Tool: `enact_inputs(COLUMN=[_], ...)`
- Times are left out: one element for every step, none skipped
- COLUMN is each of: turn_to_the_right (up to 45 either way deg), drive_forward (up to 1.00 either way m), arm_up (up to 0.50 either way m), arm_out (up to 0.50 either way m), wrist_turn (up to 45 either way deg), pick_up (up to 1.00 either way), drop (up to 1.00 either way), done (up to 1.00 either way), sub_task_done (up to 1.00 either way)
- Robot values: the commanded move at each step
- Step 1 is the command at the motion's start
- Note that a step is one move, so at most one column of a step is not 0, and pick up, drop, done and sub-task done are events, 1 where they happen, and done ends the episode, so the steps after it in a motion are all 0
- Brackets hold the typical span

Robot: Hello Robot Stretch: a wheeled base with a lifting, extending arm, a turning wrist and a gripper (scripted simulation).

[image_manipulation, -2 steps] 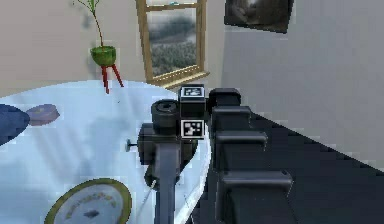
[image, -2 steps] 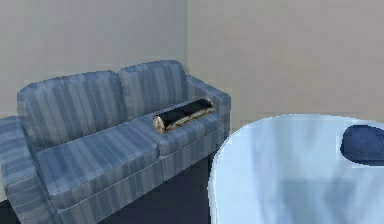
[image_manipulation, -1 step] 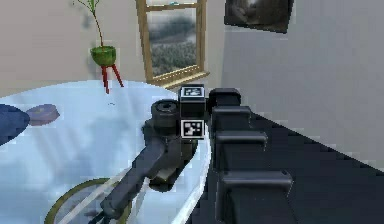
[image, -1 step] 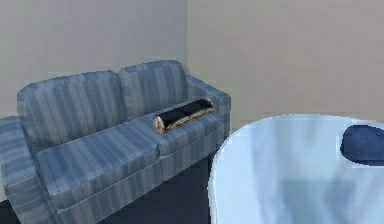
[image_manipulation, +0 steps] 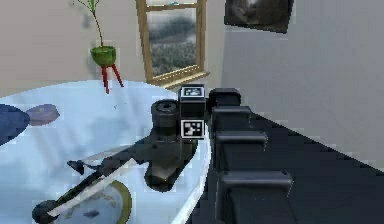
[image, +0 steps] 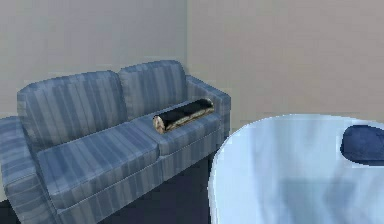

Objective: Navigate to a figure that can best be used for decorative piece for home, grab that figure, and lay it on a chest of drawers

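Note:
My arm (image_manipulation: 235,150) reaches out over a pale blue round table (image_manipulation: 70,110), with its two white marker squares (image_manipulation: 191,110) at the end. The gripper (image_manipulation: 62,190) stretches left and down from its dark body, low above the tabletop. A flat, pale yellow-green disc (image_manipulation: 108,206) lies on the table right at the fingers (image_manipulation: 100,165), so I cannot tell whether the gripper holds anything. A dark blue rounded thing (image_manipulation: 8,125) rests on the table's left part. The same table (image: 270,165) and dark blue thing (image: 362,143) appear at the forward view's right.
A blue striped sofa (image: 90,150) stands against the wall ahead, with a dark roll (image: 185,115) lying on its right seat. Beyond the table a plant in a green pot on red legs (image_manipulation: 104,56), a window (image_manipulation: 175,40) and a wall picture (image_manipulation: 260,12). Dark floor lies right of the arm.

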Motion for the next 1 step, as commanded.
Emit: enact_inputs(turn_to_the_right=[0.0], drive_forward=[0.0], arm_up=[0.0], arm_out=[0.0], wrist_turn=[45.0], pick_up=[0.0], drop=[0.0], done=[0.0], sub_task_done=[0.0])
